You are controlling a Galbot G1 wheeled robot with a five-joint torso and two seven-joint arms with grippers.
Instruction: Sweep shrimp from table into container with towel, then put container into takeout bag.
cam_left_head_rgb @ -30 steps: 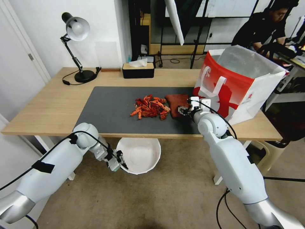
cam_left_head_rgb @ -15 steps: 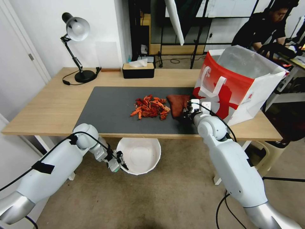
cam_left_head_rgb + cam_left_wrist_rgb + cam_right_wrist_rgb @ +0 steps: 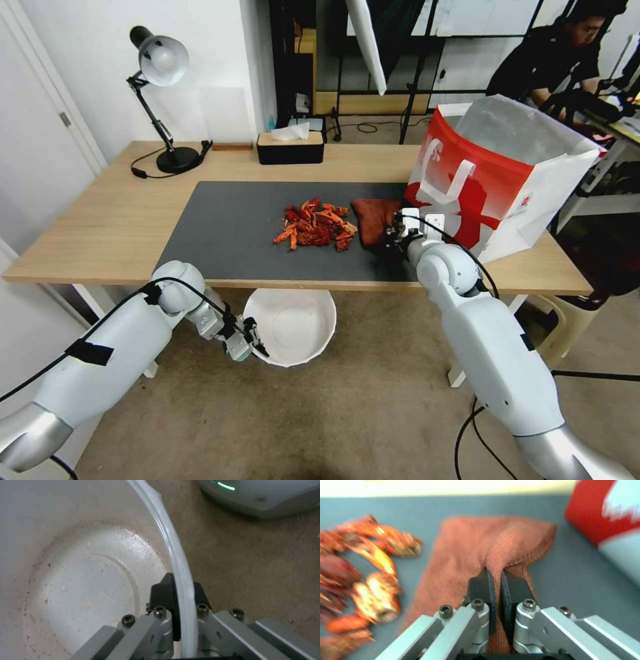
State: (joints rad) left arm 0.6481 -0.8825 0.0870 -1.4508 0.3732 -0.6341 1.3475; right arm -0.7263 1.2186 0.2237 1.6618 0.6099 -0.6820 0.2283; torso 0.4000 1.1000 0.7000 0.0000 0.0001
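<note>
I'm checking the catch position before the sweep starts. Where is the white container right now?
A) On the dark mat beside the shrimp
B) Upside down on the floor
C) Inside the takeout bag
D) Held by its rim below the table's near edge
D: the left gripper is shut on the container's rim, holding it upright below the table's near edge.

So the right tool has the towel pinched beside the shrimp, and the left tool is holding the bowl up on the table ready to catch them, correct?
Not quite. The left tool grips the bowl by its rim below the table edge, over the floor, not on the tabletop; the head view shows this. The rest holds: the right tool has the towel pinched beside the shrimp.
</note>
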